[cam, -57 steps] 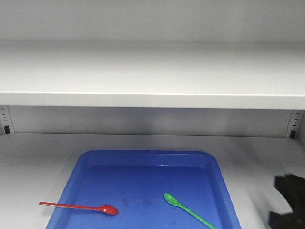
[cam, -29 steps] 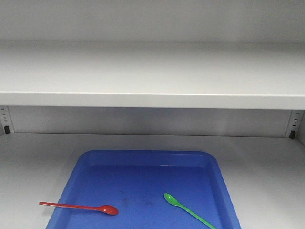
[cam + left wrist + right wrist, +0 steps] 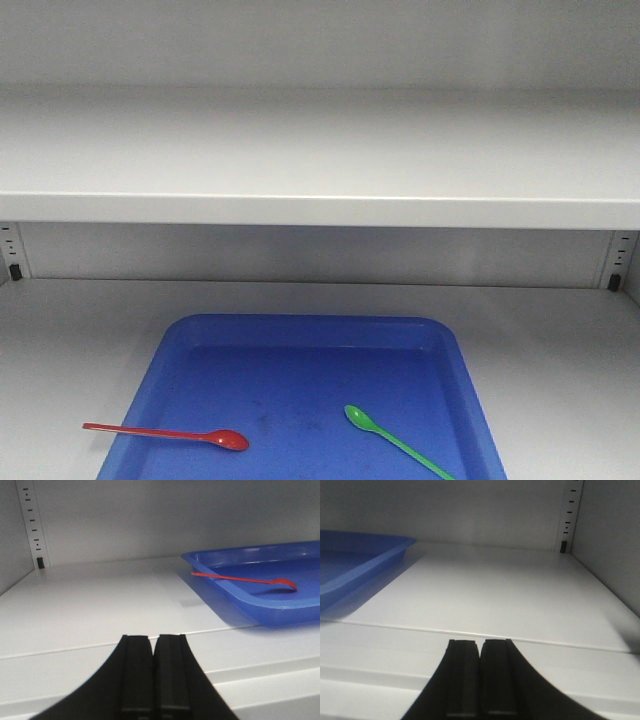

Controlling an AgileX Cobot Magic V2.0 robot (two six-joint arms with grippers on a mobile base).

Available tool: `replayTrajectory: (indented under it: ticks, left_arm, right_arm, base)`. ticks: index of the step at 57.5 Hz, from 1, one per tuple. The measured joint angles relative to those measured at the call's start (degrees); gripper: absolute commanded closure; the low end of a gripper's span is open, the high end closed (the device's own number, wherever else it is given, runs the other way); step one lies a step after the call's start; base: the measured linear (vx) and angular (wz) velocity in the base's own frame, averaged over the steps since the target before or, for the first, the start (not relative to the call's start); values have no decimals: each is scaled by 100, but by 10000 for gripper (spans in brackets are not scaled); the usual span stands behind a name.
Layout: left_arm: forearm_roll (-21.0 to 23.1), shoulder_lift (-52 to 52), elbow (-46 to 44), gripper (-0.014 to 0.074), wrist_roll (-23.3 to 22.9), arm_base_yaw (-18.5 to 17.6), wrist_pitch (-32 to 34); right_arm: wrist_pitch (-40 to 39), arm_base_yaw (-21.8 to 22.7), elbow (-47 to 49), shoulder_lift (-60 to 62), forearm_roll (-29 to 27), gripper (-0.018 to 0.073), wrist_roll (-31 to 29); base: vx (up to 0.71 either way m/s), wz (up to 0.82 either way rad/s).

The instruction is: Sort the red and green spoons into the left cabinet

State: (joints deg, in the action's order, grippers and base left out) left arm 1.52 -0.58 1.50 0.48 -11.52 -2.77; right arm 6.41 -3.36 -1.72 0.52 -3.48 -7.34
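While both spoons lie on the blue tray, neither is touched by either hand. The tray rests on the lower shelf of the pale grey cabinet, beneath a wide flat upper shelf, with small black pegs on the side walls.

In the front view, the red spoon lies near the tray's front left. Its long axis runs almost straight left to right, with a slight tilt. The bowl points right, toward the tray's middle, and the handle end reaches left over the tray's rim. The left wrist view shows the same spoon with its handle resting on the rim and its bowl down on the tray floor.

The green spoon lies to the right of the red one, well apart from it. Its long axis runs diagonally: the bowl points to the rear left, and the handle runs to the front right, out of the picture's lower edge.

The left hand sits low before the shelf's front edge, left of the tray, its two black fingers pressed together with nothing between them. The right hand sits likewise before the shelf, right of the tray, fingers pressed together and holding nothing.
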Motion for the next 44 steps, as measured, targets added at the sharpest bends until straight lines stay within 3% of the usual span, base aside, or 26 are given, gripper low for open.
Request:
replayTrajectory:
  ticks: [44]
  left_arm:
    - [0,0,0,603,0,0,0]
  right_arm:
    - [63,0,-11,0,1,564,0]
  base:
    - [0,0]
